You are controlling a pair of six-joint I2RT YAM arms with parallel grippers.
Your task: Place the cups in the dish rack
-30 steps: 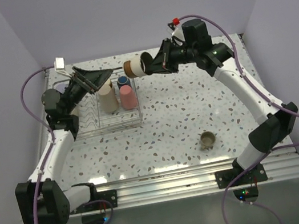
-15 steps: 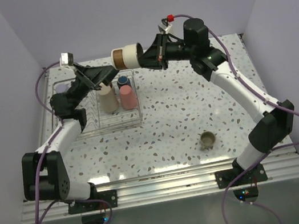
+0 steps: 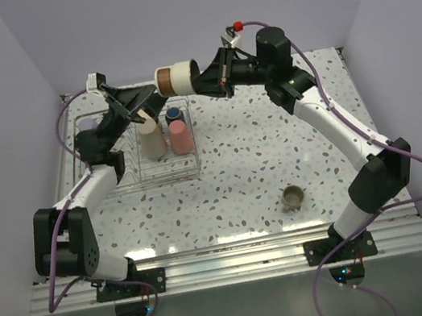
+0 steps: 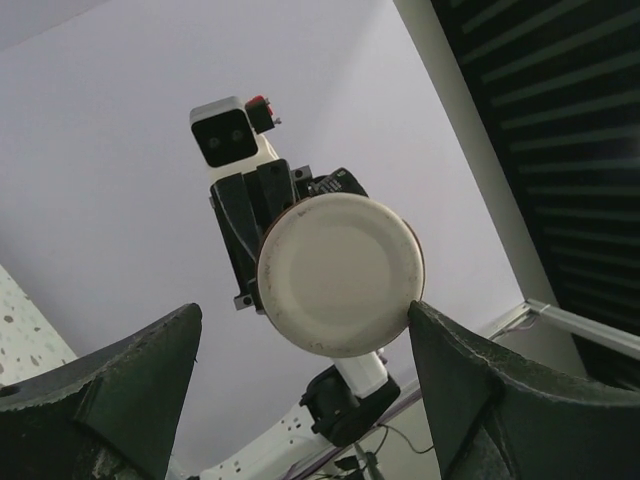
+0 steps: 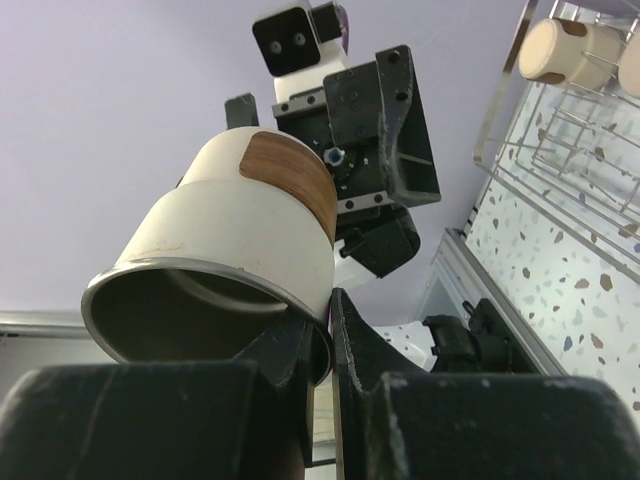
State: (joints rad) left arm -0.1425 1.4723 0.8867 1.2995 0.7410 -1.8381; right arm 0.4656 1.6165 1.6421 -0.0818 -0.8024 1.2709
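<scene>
My right gripper is shut on the steel rim of a cream cup with a brown band and holds it on its side, high above the dish rack. In the right wrist view the gripper pinches the cup by its wall. My left gripper is open and raised, facing the cup's base. In the left wrist view the base sits between the spread fingers; the right fingertip is at its edge. In the rack stand a beige tumbler, a pink tumbler and a lavender cup. An olive-tan mug stands on the table.
A small blue-topped cup is at the rack's back right. The rack shows in the right wrist view with a beige cup. Lavender walls close in the table on three sides. A metal rail runs along the near edge.
My right gripper has carried the cream cup left and up. My left gripper has risen a little higher above the rack and turned up toward the cup's base.
</scene>
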